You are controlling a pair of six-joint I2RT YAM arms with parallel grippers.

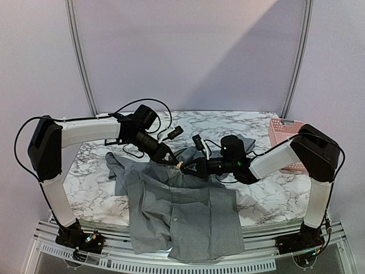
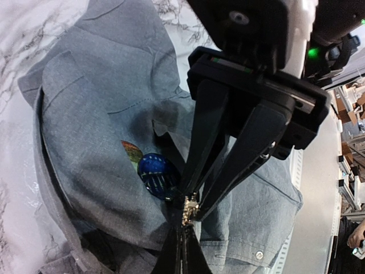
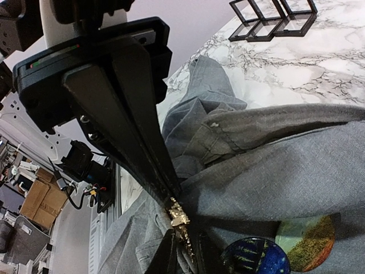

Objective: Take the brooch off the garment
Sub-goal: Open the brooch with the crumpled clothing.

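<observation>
The grey garment [image 1: 182, 211] lies spread on the marble table, its hem hanging over the near edge. A small gold brooch [image 1: 179, 165] sits near its collar, between both gripper tips. My left gripper [image 1: 173, 161] is shut; its tips [image 2: 184, 222] pinch the garment [image 2: 97, 114] right at one end of the brooch [image 2: 190, 209]. Whether they also nip the brooch I cannot tell. My right gripper [image 1: 187, 168] comes from the opposite side. Its fingers [image 3: 191, 240] are closed on the brooch [image 3: 181, 220], which runs between them over the garment [image 3: 285, 165].
A glossy blue round piece [image 2: 157, 174] and a colourful patch [image 2: 132, 151] sit on the fabric right beside the brooch. A pink basket [image 1: 285, 137] stands at the table's [image 1: 91, 182] far right. Black wire frames [image 3: 274, 17] stand farther back.
</observation>
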